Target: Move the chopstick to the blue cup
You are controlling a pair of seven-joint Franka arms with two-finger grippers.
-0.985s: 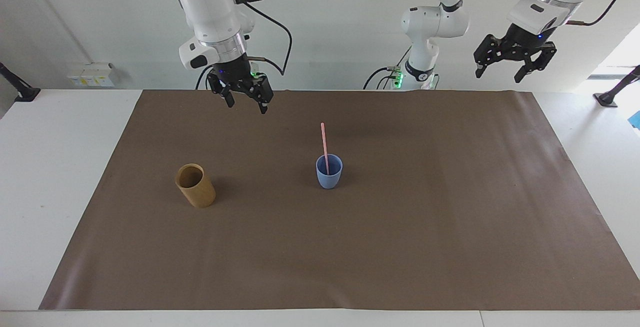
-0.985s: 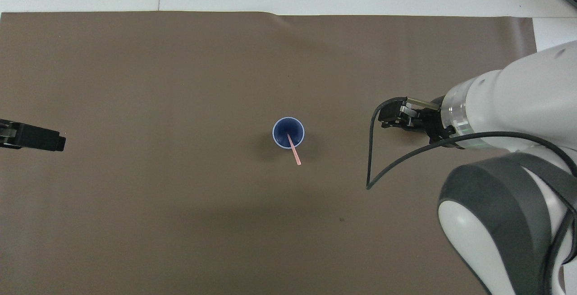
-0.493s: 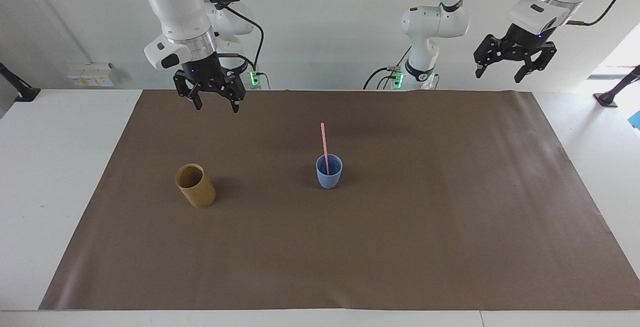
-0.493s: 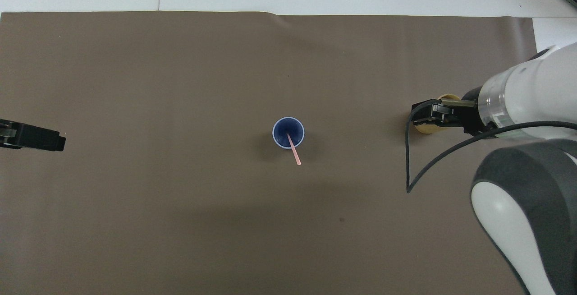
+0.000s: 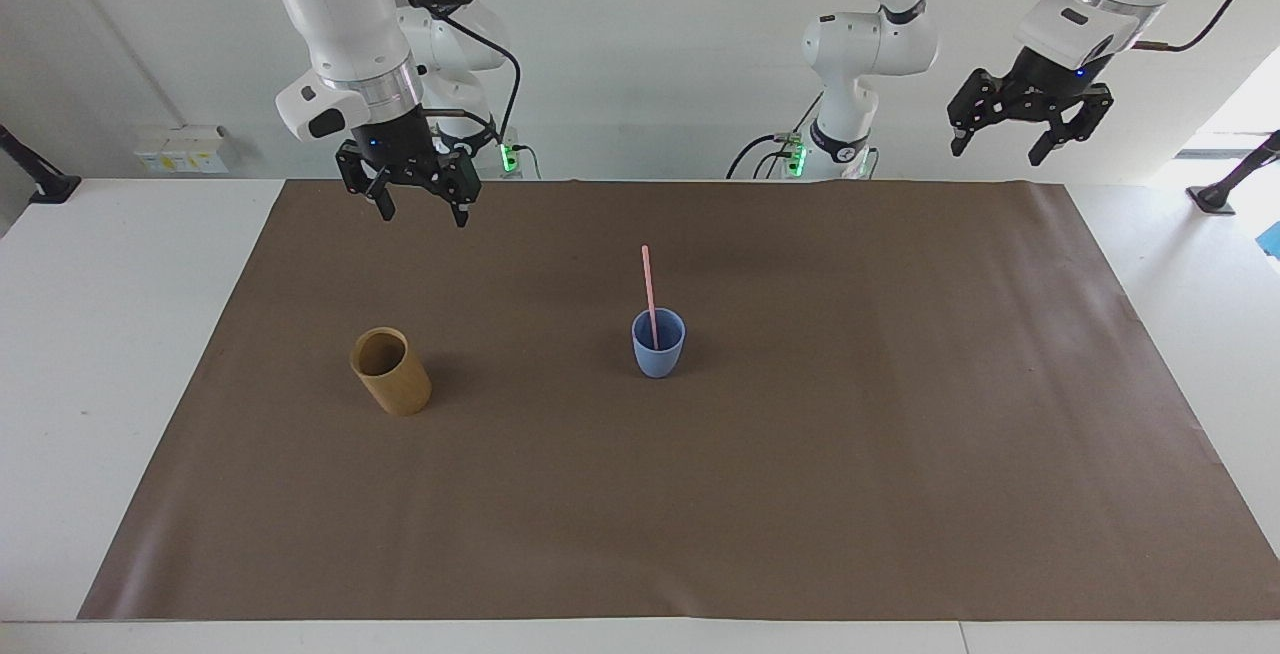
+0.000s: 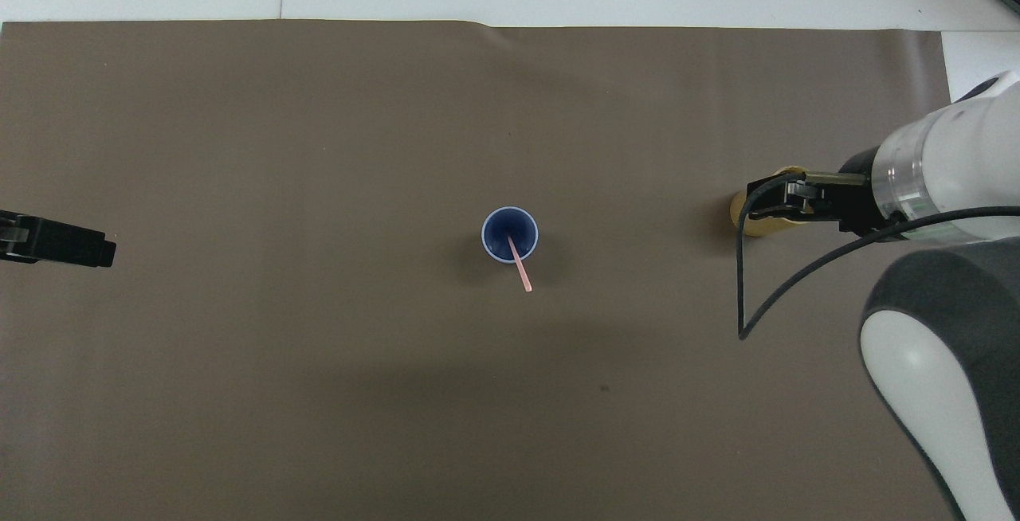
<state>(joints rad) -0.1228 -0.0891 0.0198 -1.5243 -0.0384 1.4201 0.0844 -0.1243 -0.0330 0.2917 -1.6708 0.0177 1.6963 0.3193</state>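
The blue cup (image 5: 658,344) (image 6: 510,235) stands upright near the middle of the brown mat. The pale pink chopstick (image 5: 649,292) (image 6: 519,263) stands in it, its top leaning toward the robots. My right gripper (image 5: 419,211) hangs open and empty in the air over the mat, toward the right arm's end. In the overhead view its body (image 6: 785,201) covers most of the tan cup. My left gripper (image 5: 1003,148) waits open and empty, high over the left arm's end of the table.
A tan-brown cylindrical cup (image 5: 390,372) (image 6: 739,206) stands on the mat (image 5: 800,494) toward the right arm's end. White table (image 5: 110,334) borders the mat on all sides but the robots'.
My right gripper has swung away from the blue cup toward the right arm's end of the table. The chopstick, both cups and the left gripper have stayed still.
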